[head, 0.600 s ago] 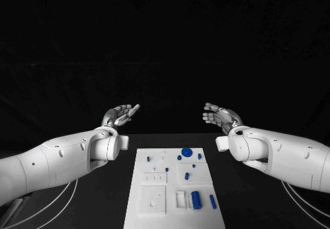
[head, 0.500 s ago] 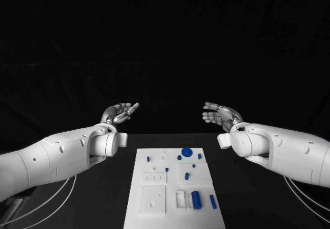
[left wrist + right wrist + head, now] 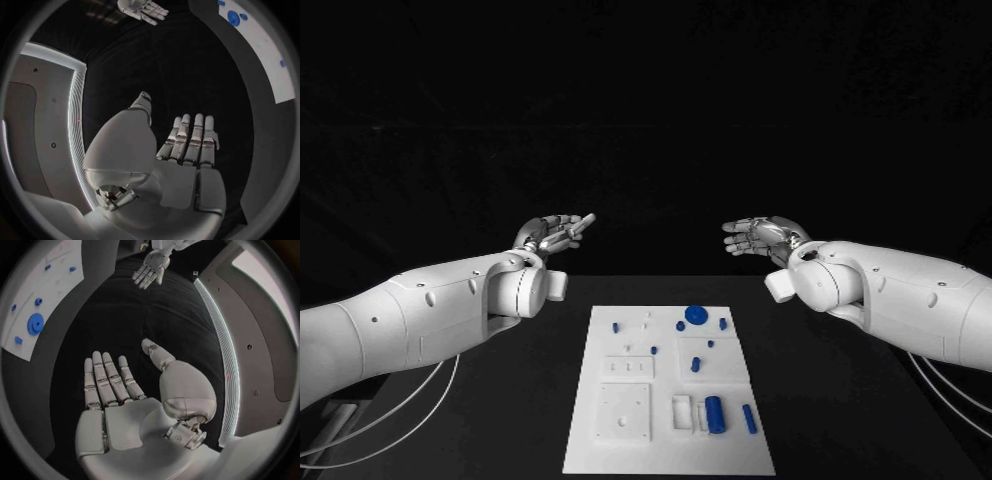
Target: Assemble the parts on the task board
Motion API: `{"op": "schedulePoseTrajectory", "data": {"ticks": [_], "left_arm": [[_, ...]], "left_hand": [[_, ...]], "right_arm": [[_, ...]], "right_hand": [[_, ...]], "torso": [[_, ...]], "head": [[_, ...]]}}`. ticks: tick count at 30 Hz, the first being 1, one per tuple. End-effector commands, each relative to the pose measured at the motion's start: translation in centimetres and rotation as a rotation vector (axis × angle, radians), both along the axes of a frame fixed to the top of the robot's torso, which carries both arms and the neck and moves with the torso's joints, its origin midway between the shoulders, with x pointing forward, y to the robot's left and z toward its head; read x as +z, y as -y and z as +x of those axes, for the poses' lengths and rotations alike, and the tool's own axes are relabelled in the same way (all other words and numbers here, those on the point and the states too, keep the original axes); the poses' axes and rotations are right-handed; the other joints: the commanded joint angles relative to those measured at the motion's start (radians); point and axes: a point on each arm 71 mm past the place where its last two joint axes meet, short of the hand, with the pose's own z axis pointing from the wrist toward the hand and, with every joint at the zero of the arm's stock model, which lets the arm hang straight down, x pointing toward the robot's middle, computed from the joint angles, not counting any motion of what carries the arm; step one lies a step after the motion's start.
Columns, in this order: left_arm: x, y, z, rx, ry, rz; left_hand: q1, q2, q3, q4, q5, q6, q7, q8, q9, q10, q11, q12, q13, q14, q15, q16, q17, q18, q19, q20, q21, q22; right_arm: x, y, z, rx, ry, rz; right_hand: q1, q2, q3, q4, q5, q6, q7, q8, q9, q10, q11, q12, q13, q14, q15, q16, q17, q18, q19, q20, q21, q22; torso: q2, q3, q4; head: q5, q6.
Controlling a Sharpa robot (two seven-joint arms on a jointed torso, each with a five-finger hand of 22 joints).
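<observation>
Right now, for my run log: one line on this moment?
left hand: open, raised | right hand: open, raised | task board: blue parts untouched

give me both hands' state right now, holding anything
left hand: open, fingers extended, holding nothing
right hand: open, fingers extended, holding nothing

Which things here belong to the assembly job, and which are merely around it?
Job:
task board
blue parts, such as the round disc and the long cylinder
left hand, open
right hand, open

Merely around:
black table
cables
</observation>
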Motion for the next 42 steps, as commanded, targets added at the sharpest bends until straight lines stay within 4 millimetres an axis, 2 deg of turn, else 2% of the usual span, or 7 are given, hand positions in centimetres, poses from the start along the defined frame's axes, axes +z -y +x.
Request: {"op": "schedulePoseTrajectory", "data": {"ticks": [1,6,10,12,18,24,42], "left_arm": [[0.2,0.5,-0.2,-0.057,0.009,-0.034],[0.3,0.7,-0.7,-0.098,0.015,-0.033],[0.4,1.3,-1.4,-0.157,0.017,-0.025],[0.6,1.6,-1.9,-0.195,0.032,-0.003],[0.8,2.7,-3.2,-0.258,0.042,-0.015],[1.3,3.2,-4.4,-0.291,0.045,-0.044],[2.3,3.8,-5.4,-0.31,0.059,-0.094]], "left_hand": [[0.061,0.033,-0.061,0.002,0.006,0.037,0.005,0.007,-0.014,0.038,0.006,0.007,0.001,0.058,-0.003,0.015,-0.001,0.004,0.071,-0.025,0.018,0.013],[0.197,0.073,-0.099,0.001,0.062,0.146,0.032,0.035,-0.029,0.173,0.032,0.051,0.015,0.268,-0.026,0.094,0.02,0.06,0.257,-0.06,0.081,0.014],[0.276,0.096,-0.149,0.003,0.068,0.245,0.036,0.053,-0.045,0.307,0.024,0.088,0.025,0.436,-0.079,0.159,0.055,0.088,0.4,-0.102,0.156,0.025],[0.318,0.093,-0.135,0.004,0.013,0.264,0.033,0.051,-0.052,0.331,0.02,0.09,0.024,0.479,-0.099,0.177,0.071,0.091,0.439,-0.117,0.187,0.025],[0.339,0.056,-0.087,0.005,0.007,0.258,0.022,0.025,-0.074,0.314,0.015,0.057,0.003,0.494,-0.106,0.179,0.09,0.077,0.442,-0.134,0.213,0.023],[0.329,0.041,-0.083,0.005,0.006,0.258,0.024,0.019,-0.08,0.312,0.017,0.048,-0.002,0.496,-0.107,0.178,0.097,0.072,0.44,-0.137,0.22,0.022],[0.272,0.026,-0.066,0.005,0.005,0.271,0.04,0.012,-0.089,0.368,0.024,0.056,0.002,0.491,-0.106,0.162,0.113,0.068,0.428,-0.14,0.231,0.02]], "right_arm": [[0.4,-0.2,0.1,0.06,0.102,-0.162],[0.7,-0.4,0.3,0.125,0.188,-0.344],[0.9,-0.9,0.2,0.193,0.279,-0.52],[0.9,-1.1,0.1,0.224,0.313,-0.584],[1.0,-1.9,0.0,0.293,0.419,-0.776],[0.3,-3.0,-0.2,0.345,0.486,-0.929],[-2.2,-6.1,-1.2,0.44,0.588,-1.121]], "right_hand": [[0.039,-0.015,0.016,-0.004,-0.009,0.034,0.077,0.012,0.002,0.04,-0.006,0.012,0.003,0.039,-0.006,0.015,0.004,0.03,0.045,0.0,0.005,-0.01],[0.124,-0.05,0.061,-0.006,-0.013,0.133,0.057,0.043,0.006,0.154,-0.048,0.046,0.015,0.17,-0.058,0.072,0.033,0.078,0.177,-0.005,0.031,-0.019],[0.183,-0.076,0.123,-0.005,-0.04,0.23,0.03,0.067,0.015,0.256,-0.086,0.07,0.031,0.377,-0.158,0.172,0.106,0.148,0.396,-0.015,0.103,-0.02],[0.201,-0.088,0.144,-0.005,-0.045,0.262,0.02,0.071,0.019,0.29,-0.1,0.072,0.035,0.471,-0.203,0.219,0.151,0.154,0.508,-0.051,0.152,-0.014],[0.224,-0.117,0.159,-0.005,-0.061,0.312,0.004,0.065,0.023,0.348,-0.145,0.066,0.046,0.675,-0.254,0.394,0.288,0.154,0.757,-0.157,0.285,0.028],[0.231,-0.129,0.161,-0.007,-0.059,0.331,0.003,0.029,0.018,0.364,-0.151,0.024,0.049,0.695,-0.261,0.668,0.474,0.154,0.872,-0.248,0.446,0.142],[0.247,-0.164,0.171,-0.005,-0.071,0.313,-0.003,0.004,0.018,0.338,-0.137,-0.019,0.035,0.688,-0.247,0.746,0.478,0.154,0.924,-0.271,0.481,0.161]], "torso": [[0.0,-0.0006,-0.0033],[0.012,-0.0017,-0.0016],[0.025,-0.0025,0.0034],[0.033,-0.0048,0.006],[0.064,-0.0113,0.0207],[0.092,-0.0155,0.0324],[0.159,-0.0238,0.0525]], "head": [[0.006,-0.001],[0.002,0.002],[-0.003,0.004],[-0.004,0.007],[-0.013,0.023],[-0.018,0.032],[-0.036,0.049]]}}
